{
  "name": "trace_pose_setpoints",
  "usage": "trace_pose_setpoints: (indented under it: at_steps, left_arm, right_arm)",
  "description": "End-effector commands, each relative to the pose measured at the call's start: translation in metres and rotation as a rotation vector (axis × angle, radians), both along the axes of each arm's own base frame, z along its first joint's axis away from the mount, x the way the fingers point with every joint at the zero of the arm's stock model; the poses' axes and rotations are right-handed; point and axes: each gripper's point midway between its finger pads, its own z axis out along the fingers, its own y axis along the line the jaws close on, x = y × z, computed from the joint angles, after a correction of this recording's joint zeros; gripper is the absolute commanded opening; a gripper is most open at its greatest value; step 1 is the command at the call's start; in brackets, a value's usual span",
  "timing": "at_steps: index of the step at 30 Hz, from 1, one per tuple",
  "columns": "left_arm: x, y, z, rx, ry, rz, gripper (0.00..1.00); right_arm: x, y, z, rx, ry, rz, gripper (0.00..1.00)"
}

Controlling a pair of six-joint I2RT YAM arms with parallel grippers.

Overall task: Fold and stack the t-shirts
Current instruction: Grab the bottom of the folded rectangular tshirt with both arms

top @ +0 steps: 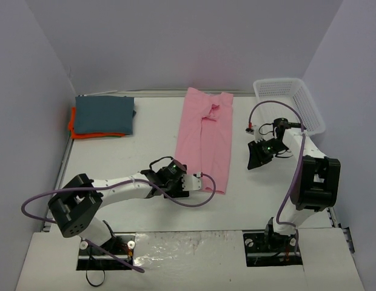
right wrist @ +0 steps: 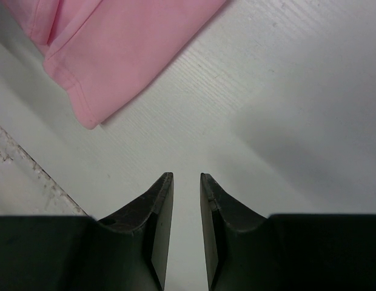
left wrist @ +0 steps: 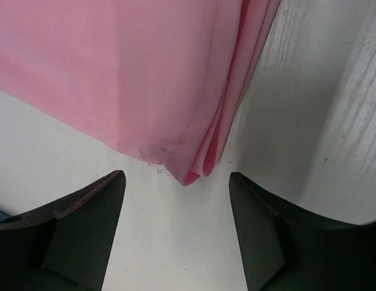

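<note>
Pink t-shirt (top: pixel 203 139) lies flat mid-table (top: pixel 127 157), folded lengthwise into a long strip running from the far edge toward the near side, neckline end far, hem end near and angled a bit to the right. L gripper (top: pixel 195 180) sits low at the strip's near-left corner. In the left wrist view its jaws are apart w/ nothing between them, and the layered hem corner of the pink shirt (left wrist: pixel 115 73) lies just ahead of the gap, w/ a few loose threads showing. Bare table is under the fingers (left wrist: pixel 85 224). R gripper (top: pixel 255 162) is to the right of the strip, apart from the cloth. In the right wrist view its jaws are nearly together w/ a slim gap and nothing clamped, pointing at bare tabletop. A hem corner of the pink shirt (right wrist: pixel 115 54) shows at upper left there. At the far-left corner a folded slate blue-grey t-shirt (top: pixel 103 114) rests on top of a folded orange t-shirt (top: pixel 72 126), orange peeking out along the left and near edges. A white mesh basket (top: pixel 309 109) stands at the far-right corner.
</note>
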Motion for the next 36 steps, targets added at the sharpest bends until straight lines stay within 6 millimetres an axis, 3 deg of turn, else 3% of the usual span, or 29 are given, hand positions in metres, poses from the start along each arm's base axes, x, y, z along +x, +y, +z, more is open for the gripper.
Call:
trace_pose_setpoints:
  at_steps: [1, 10, 15, 23, 36]
  left_arm:
    - [0.008, -0.014, 0.016, -0.045, -0.032, 0.006, 0.67]
    - [0.010, -0.016, 0.001, -0.022, -0.007, 0.019, 0.45]
    - [0.012, -0.017, 0.003, -0.025, -0.012, 0.031, 0.33]
    - [0.009, -0.018, 0.015, -0.026, 0.024, 0.026, 0.26]
    - [-0.002, -0.011, 0.027, -0.039, 0.264, 0.015, 0.13]
  right_arm:
    - [-0.004, 0.003, 0.012, 0.024, -0.014, 0.013, 0.21]
    - [-0.007, 0.004, 0.012, 0.022, -0.016, 0.016, 0.21]
    - [-0.006, 0.003, 0.013, 0.018, -0.016, 0.010, 0.21]
    - [-0.005, 0.003, 0.016, 0.011, -0.024, 0.004, 0.22]
    - [-0.005, 0.018, 0.030, -0.015, -0.074, 0.077, 0.26]
